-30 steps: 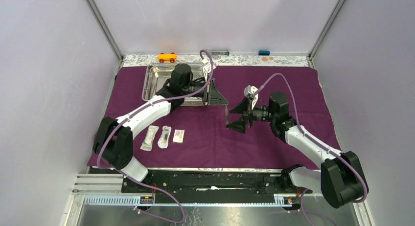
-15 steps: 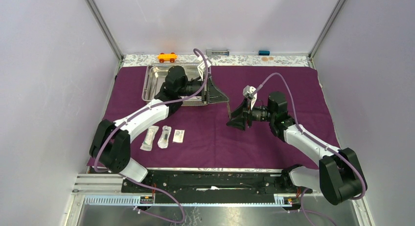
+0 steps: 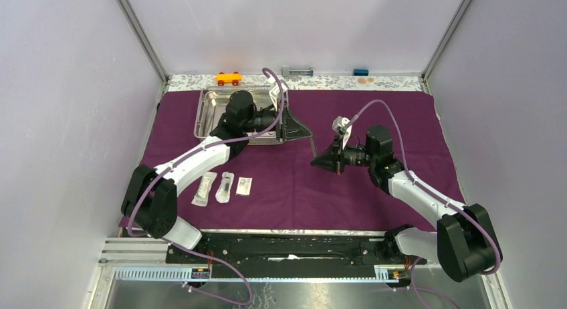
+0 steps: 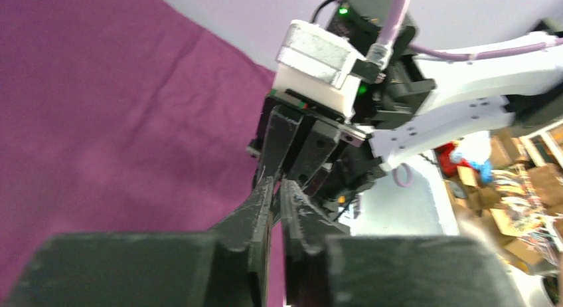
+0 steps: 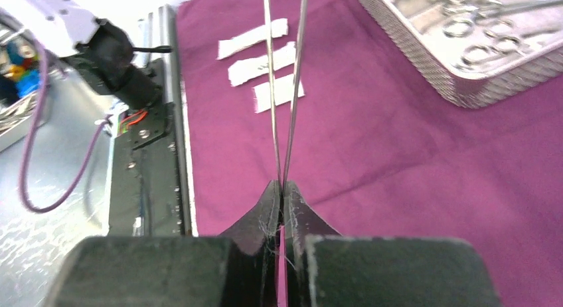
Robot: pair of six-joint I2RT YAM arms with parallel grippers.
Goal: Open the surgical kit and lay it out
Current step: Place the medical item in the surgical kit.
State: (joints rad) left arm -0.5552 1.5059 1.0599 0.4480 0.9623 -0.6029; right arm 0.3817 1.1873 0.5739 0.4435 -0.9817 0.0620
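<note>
Above the spread purple cloth [image 3: 374,115], thin steel tweezers [image 3: 313,148] hang between both grippers. My left gripper [image 3: 309,136] is shut on one end. My right gripper [image 3: 313,163] is shut on the other end. In the right wrist view the tweezers' two prongs [image 5: 282,88] run straight out from the closed right gripper [image 5: 281,187]. The left gripper [image 4: 275,184] is closed a short way from the right arm's fingers [image 4: 285,137]. Behind the left arm is the steel tray [image 3: 212,101], with ring-handled forceps [image 5: 478,51] inside. Three sealed packets [image 3: 222,186] lie in a row near the front left.
An orange toy car [image 3: 228,77] sits on the patterned strip behind the tray. A small grey item [image 3: 297,71] and a blue one [image 3: 361,72] lie along the back edge. The metal rail [image 3: 287,245] carrying the arm bases runs along the front.
The right gripper went from wide open to shut around the tweezers. The left arm rose slightly and kept its hold.
</note>
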